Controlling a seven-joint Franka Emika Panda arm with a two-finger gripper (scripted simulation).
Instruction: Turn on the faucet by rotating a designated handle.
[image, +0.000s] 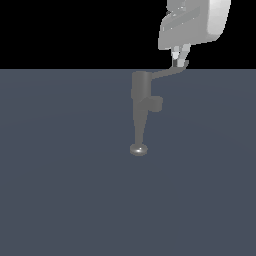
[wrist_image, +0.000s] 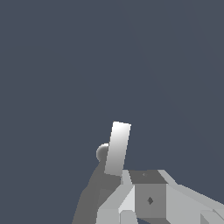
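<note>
Faucet (image: 140, 112) upright on the floor (image: 60, 190); its handle (image: 170, 73) projects toward the exterior view's right, flared tip directly beneath the gripper (image: 179, 56), fingertips touching it. Finger opening indeterminate.

Glossy white rounded arm housing (image: 195, 22), pale grey blocky wrist faces, slim white jaws, small dark diamond mark.

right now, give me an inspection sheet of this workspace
surface: flat blue-grey floor, bare apart from the faucet
job's things: faucet upright on its disc base; handle projects from its top toward the exterior view's right
clutter: nothing seen
grippers: gripper at the handle's flared tip, fingertips close together; contact and open or shut state unclear
cables: nothing seen
surroundings: black backdrop above the floor
</note>
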